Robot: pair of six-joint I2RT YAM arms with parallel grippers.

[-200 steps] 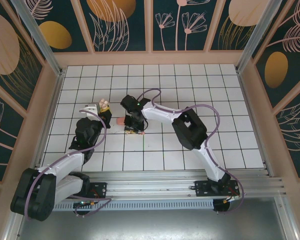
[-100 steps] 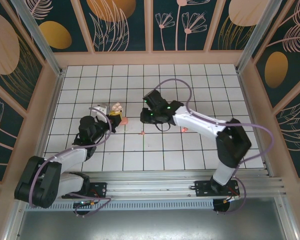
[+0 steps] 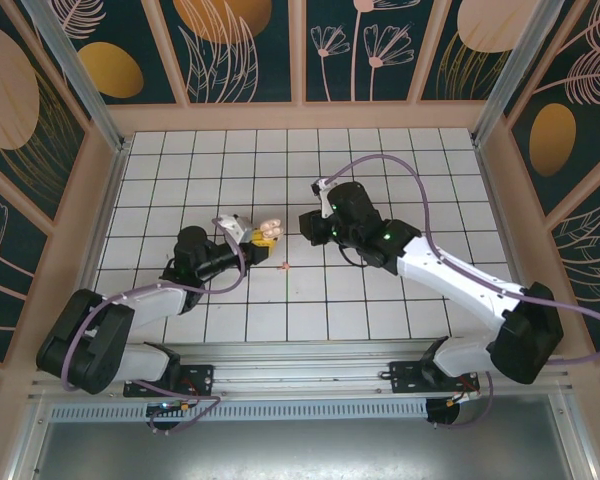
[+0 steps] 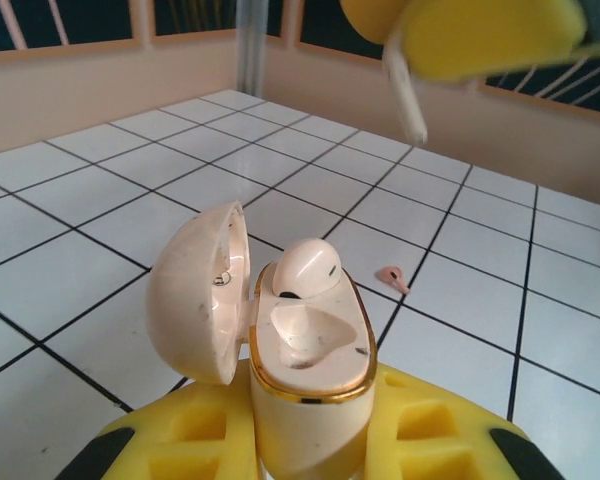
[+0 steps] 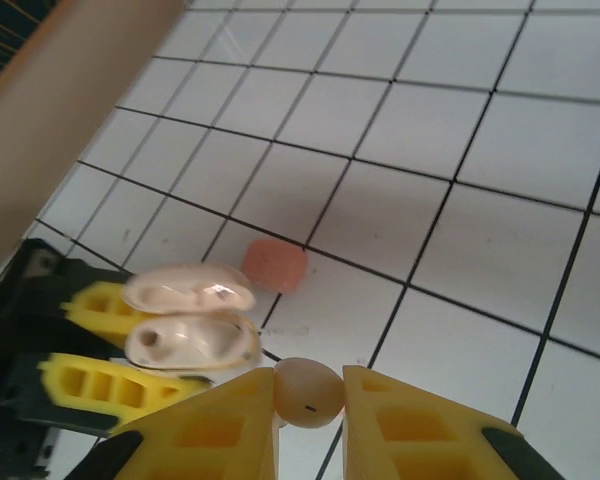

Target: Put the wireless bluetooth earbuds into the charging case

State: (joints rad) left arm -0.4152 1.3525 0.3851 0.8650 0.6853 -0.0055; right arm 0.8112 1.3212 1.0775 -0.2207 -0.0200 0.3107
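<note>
Trouble could start on your left, where the left claw (image 3: 252, 235) is clamped on the case (image 4: 308, 410), held upright with its lid swung open to the left. Only the lower body sits between the pads, so a downward push from the other arm could, I judge, tip or twist it in that grip. One pale bud (image 4: 307, 268) already sits in the far socket, and the near socket (image 4: 310, 328) is bare; a bud brought in tilted could catch on the gold rim or nudge the seated one loose. A pink bud (image 4: 392, 278) lies on the tile just beyond the case, apart from both claws. To the right, the right claw (image 5: 308, 398) is closed on a beige bud (image 5: 307, 388), pinched by its round head at the very fingertips, near the case but not touching it. So slim a hold could let it squirt out or roll as you line it up. Against a second ago, the left claw has carried the case rightward toward the middle. The right claw, then low over the tiles beside the case, has lifted and swung to the case's right, elbow flung wide.
</note>
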